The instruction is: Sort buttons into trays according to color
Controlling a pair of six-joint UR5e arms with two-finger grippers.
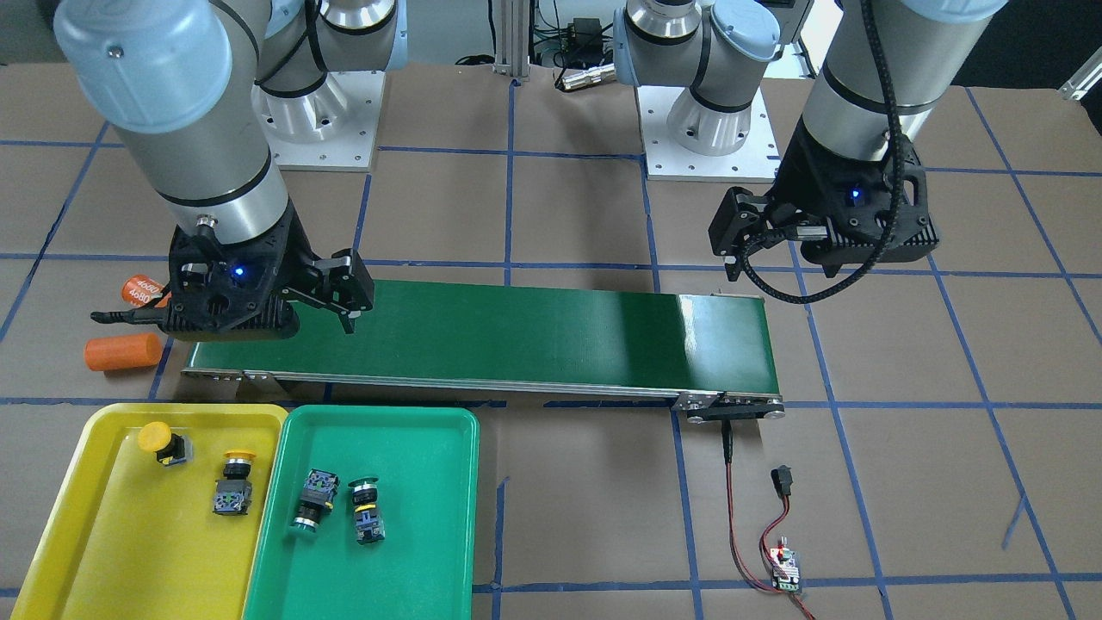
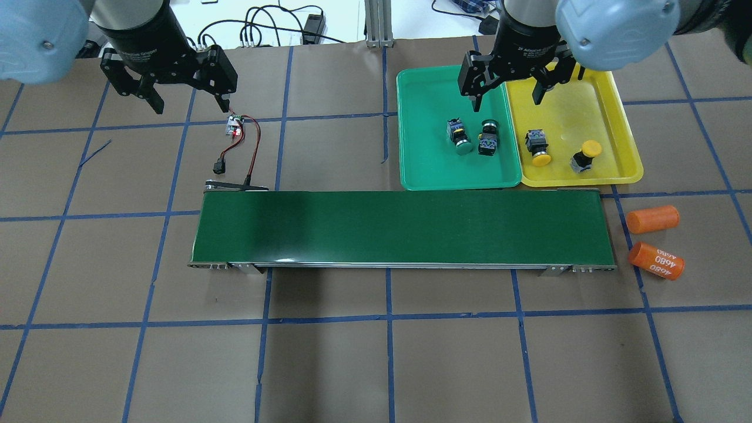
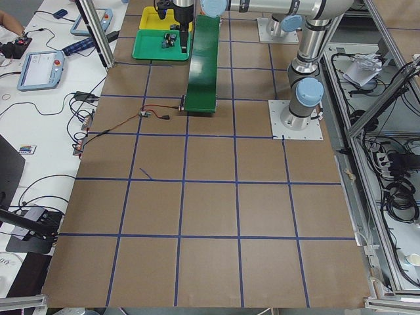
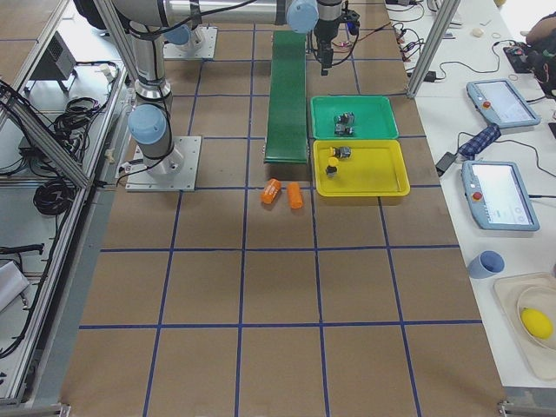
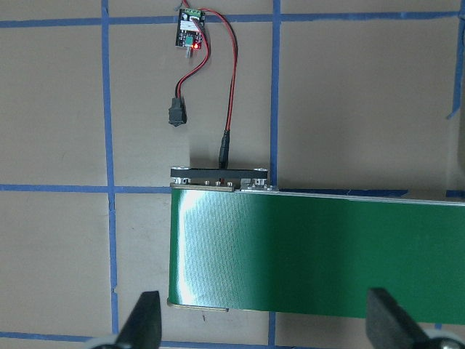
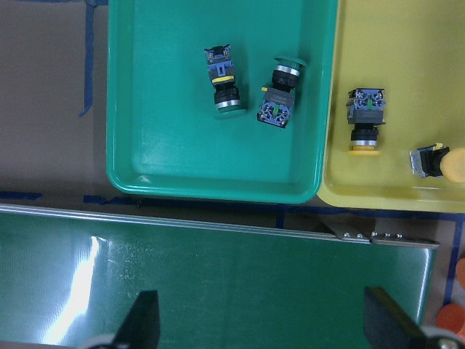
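Two green buttons (image 2: 459, 136) (image 2: 487, 137) lie on their sides in the green tray (image 2: 423, 170). Two yellow buttons (image 2: 537, 147) (image 2: 584, 155) lie in the yellow tray (image 2: 617, 117) beside it. The right wrist view shows the green pair (image 6: 221, 80) (image 6: 280, 94) and the yellow pair (image 6: 365, 120) (image 6: 439, 163). My right gripper (image 2: 506, 97) is open and empty, high over the seam between the trays. My left gripper (image 2: 191, 106) is open and empty, above the small circuit board, far from the trays.
A long dark-green conveyor belt (image 2: 399, 226) runs across the table in front of the trays. Two orange cylinders (image 2: 652, 218) (image 2: 656, 260) lie by its right end. A small circuit board (image 2: 235, 125) with red and black wires lies near its left end.
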